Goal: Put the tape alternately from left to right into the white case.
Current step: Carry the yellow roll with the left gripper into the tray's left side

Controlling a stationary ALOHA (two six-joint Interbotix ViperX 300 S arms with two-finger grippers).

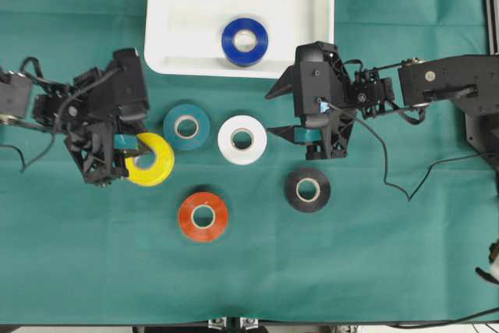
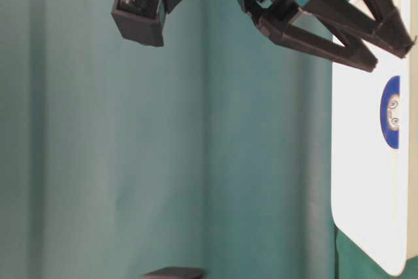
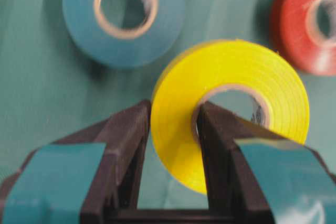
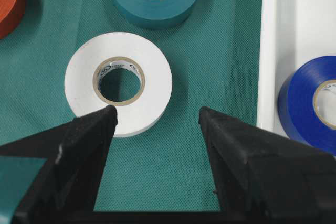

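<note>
Clamped through the ring wall of the yellow roll (image 3: 231, 114), left gripper (image 3: 173, 129): one finger in the pale core, one outside, roll tilted off the green cloth (image 1: 351, 263). Right gripper (image 4: 155, 116) spread wide, empty, above the white roll (image 4: 118, 82). Likely light, stiff, slick-sided; best pinched across the wall. Beyond: teal roll (image 1: 186, 126), orange-red roll (image 1: 203, 216), black roll (image 1: 307, 189) on cloth. Farthest, blue roll (image 1: 245, 41) already in the white case (image 1: 179, 5).

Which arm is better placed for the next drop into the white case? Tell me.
Left. Its pincer is shut on the yellow roll, one finger through the core. The right pincer stands open and empty by the white roll. The white case holds only the blue roll.
</note>
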